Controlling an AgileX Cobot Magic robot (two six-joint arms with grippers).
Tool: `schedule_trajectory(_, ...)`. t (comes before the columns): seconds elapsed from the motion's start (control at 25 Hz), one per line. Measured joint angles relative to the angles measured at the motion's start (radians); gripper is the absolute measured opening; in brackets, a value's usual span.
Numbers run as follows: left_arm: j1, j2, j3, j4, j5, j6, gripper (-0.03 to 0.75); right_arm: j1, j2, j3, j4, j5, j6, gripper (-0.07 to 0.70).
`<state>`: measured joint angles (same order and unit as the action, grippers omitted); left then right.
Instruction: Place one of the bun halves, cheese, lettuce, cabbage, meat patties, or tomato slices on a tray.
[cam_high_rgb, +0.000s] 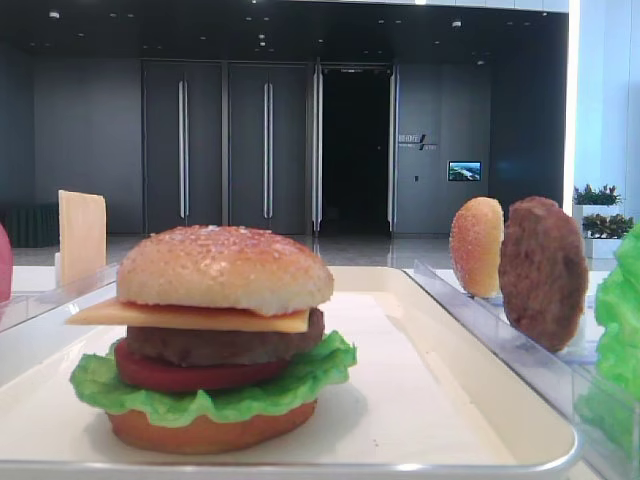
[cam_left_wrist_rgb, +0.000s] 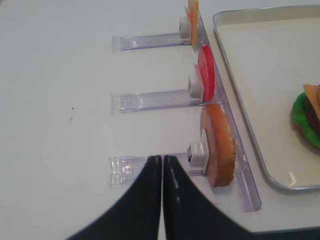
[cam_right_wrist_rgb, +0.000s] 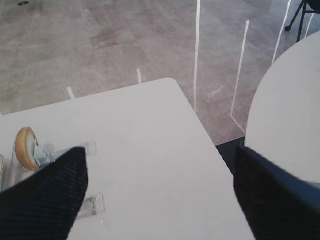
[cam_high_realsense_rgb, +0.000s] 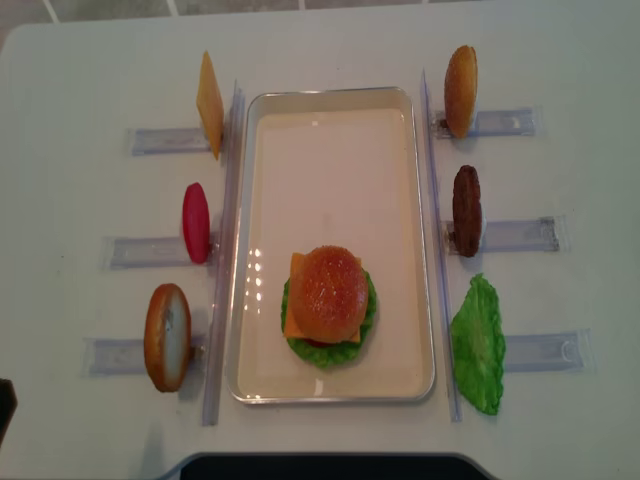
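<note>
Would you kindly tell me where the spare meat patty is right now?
In the overhead view the meat patty stands on edge right of the tray, between the bun half and the lettuce.

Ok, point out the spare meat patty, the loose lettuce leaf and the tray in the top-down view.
meat patty (cam_high_realsense_rgb: 466, 210), top-down exterior view, middle of its upper edge.
lettuce leaf (cam_high_realsense_rgb: 478, 345), top-down exterior view, centre of the leaf.
tray (cam_high_realsense_rgb: 330, 395), top-down exterior view, near rim.

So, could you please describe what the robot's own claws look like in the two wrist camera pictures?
Only the finger ends show. The left claw has two smooth, glossy black fingers that taper to slim rounded tips. The right claw has broad black fingers with a fine mesh or dimpled texture on the one at the picture's left side. No cables, markings or labels are visible, and the arms themselves are out of view.
</note>
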<state>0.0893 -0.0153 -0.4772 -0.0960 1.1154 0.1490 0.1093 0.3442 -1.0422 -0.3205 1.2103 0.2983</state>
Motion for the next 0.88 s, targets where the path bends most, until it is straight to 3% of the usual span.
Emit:
schedule_trajectory(0.4, 0.0, 0.0, 0.0, 0.0, 0.0, 0.0, -0.007, 0.001, -0.284, 0.223, 0.008, -0.053, -0.003, 0.591)
schedule_trajectory(0.52, 0.0, 0.0, 0.0, 0.0, 0.0, 0.0, -0.007, 0.001, -0.344, 0.27, 0.059, -0.07, -0.045, 0.59)
schedule_trajectory(0.88, 0.0, 0.0, 0.0, 0.002, 0.0, 0.0, -0.007, 0.001, -0.352, 0.383, 0.169, -0.08, -0.121, 0.59)
